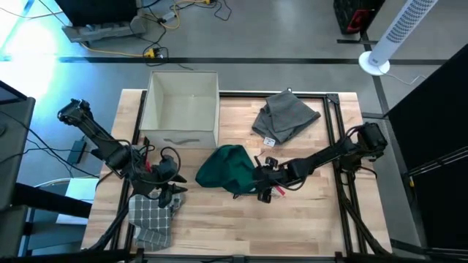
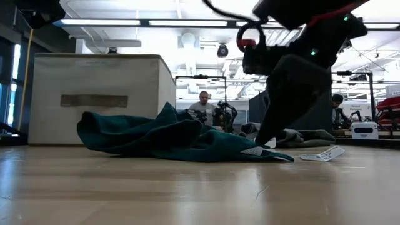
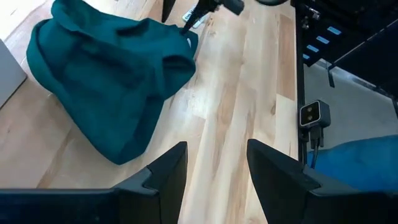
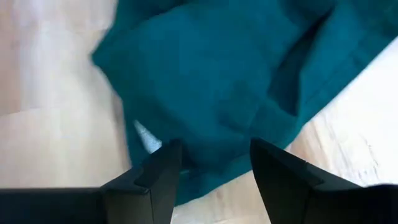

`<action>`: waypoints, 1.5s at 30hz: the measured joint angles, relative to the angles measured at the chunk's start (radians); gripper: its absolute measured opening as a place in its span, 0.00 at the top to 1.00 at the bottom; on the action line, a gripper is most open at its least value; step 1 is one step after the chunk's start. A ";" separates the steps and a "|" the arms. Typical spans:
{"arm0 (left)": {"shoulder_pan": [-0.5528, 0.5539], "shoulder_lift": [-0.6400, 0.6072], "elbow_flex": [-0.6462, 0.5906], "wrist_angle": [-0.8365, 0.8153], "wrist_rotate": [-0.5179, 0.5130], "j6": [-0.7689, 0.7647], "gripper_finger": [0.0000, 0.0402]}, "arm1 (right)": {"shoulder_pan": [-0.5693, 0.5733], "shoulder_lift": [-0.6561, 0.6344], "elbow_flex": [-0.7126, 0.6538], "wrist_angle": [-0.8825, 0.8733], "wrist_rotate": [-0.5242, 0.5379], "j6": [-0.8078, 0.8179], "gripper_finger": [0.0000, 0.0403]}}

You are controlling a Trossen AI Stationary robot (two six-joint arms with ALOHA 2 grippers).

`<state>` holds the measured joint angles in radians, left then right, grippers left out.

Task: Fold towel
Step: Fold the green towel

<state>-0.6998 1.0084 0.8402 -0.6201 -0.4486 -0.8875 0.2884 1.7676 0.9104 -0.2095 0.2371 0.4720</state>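
I see my right gripper with its jaws spread, just over the rumpled teal towel lying on the pale wooden surface.

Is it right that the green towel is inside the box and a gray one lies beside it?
Not quite. The green towel lies crumpled on the table, in front of the box, not inside it. The high view shows this. The gray towel does lie beside the box.

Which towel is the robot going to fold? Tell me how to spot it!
Find the big beige box at the back of the wooden table. Just in front of it, mid-table, lies the teal towel, crumpled in a heap, with the right gripper at its edge. It's the only blue-green cloth: the gray towel and checkered towel lie elsewhere.
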 joint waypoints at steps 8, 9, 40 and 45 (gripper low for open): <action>0.000 0.000 0.000 -0.003 -0.007 0.007 0.60 | -0.041 0.040 0.003 0.025 -0.068 0.044 0.60; 0.000 0.000 0.000 -0.002 -0.007 0.007 0.60 | -0.040 0.038 0.006 0.016 -0.056 0.048 0.64; 0.024 0.000 0.000 -0.010 -0.033 0.080 0.60 | -0.040 -0.456 0.585 -0.437 0.101 -0.120 1.00; 0.032 -0.001 0.000 -0.010 -0.033 0.080 0.60 | -0.040 -0.454 0.658 -0.448 0.156 -0.159 1.00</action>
<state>-0.6678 1.0077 0.8402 -0.6299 -0.4820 -0.8074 0.2487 1.3138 1.5686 -0.6573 0.3935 0.3127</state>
